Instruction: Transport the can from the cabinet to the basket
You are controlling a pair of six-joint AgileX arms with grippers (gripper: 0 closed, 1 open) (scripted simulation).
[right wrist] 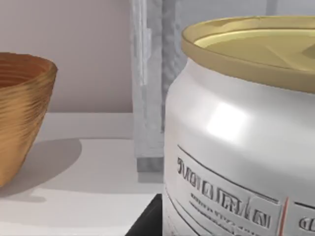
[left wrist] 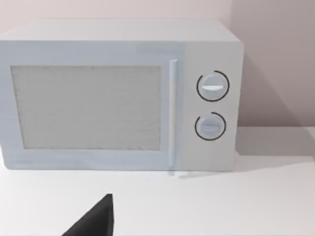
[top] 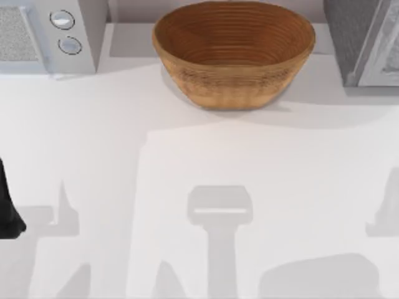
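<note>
The can, silver with a gold lid and small print, looms very close in the right wrist view. A dark finger of my right gripper lies against its side, shut on it. The basket, a large brown woven bowl, stands at the back middle of the table, and its wall also shows in the right wrist view beside the can. The grey cabinet stands at the back right, and its edge rises just behind the can. My left arm stays parked at the table's left edge.
A white microwave with two round knobs sits at the back left, and the left wrist view faces its closed door. Bare white tabletop stretches in front of the basket.
</note>
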